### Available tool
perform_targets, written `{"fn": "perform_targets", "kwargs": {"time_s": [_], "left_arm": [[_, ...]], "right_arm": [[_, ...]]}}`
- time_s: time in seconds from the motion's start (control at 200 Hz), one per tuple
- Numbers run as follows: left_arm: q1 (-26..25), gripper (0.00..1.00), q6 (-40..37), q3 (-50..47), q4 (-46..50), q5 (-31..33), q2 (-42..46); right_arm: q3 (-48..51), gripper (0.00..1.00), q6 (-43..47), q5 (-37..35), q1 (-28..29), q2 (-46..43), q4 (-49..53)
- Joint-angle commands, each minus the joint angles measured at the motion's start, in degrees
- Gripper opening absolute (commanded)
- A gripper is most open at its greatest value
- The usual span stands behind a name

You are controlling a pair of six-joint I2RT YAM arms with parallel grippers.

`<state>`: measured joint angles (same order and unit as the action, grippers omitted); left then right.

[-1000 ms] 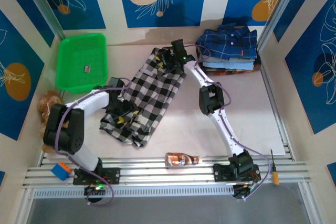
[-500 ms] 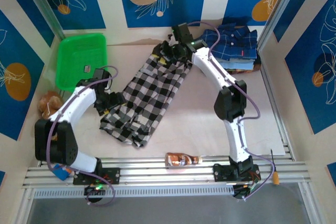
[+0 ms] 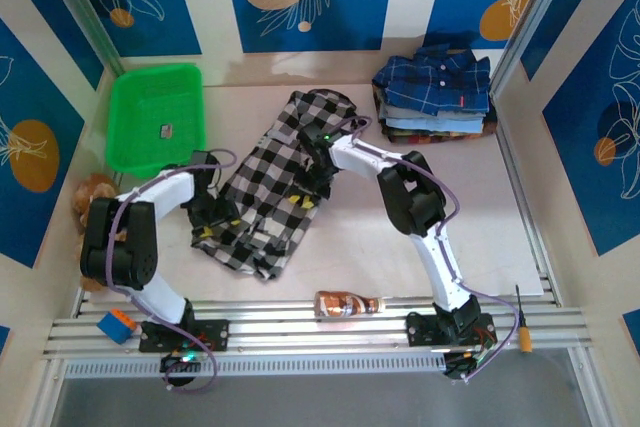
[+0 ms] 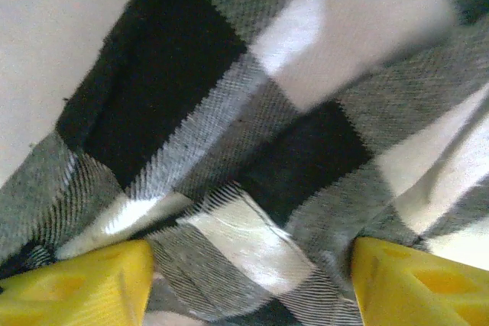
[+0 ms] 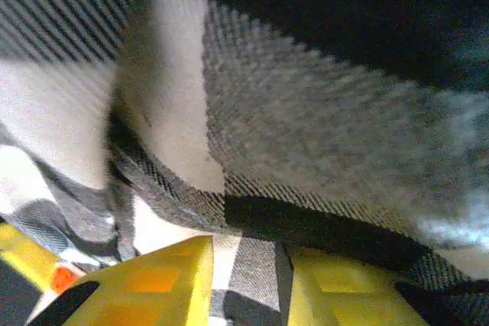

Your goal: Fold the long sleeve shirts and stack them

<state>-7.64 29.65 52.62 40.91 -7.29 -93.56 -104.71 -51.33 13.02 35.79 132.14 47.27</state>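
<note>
The black-and-white checked shirt [image 3: 285, 172] lies spread out on a diagonal in the middle of the table. My left gripper [image 3: 215, 217] rests on its lower left edge. In the left wrist view that gripper [image 4: 248, 284] is open, its yellow fingers [image 4: 76, 288] wide apart over the checked cloth [image 4: 229, 150]. My right gripper [image 3: 315, 172] is down on the middle of the shirt's right side. In the right wrist view it [image 5: 248, 284] is nearly closed, with the yellow fingers [image 5: 153, 284] a little apart over the checked cloth. The folded plaid shirts [image 3: 432, 87], navy on top, are stacked at the back right.
A green basket [image 3: 155, 117] stands at the back left and a brown plush toy [image 3: 92, 195] lies by the left wall. A brown bottle [image 3: 348, 303] lies near the front rail. A screwdriver [image 3: 522, 332] lies at the front right, and an orange-and-blue block [image 3: 118, 325] at the front left.
My right gripper has come from the shirt's far collar end down to its middle. My left gripper shifted left, then back onto the shirt's lower left edge.
</note>
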Motion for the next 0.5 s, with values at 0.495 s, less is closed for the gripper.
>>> {"fn": "perform_targets", "kwargs": {"time_s": [0.495], "left_arm": [[-15.00, 0.74, 10.41, -5.01, -8.99, -21.89, 7.71]], "right_arm": [[-16.96, 0.48, 5.75, -16.93, -10.74, 8.28, 5.87]]}}
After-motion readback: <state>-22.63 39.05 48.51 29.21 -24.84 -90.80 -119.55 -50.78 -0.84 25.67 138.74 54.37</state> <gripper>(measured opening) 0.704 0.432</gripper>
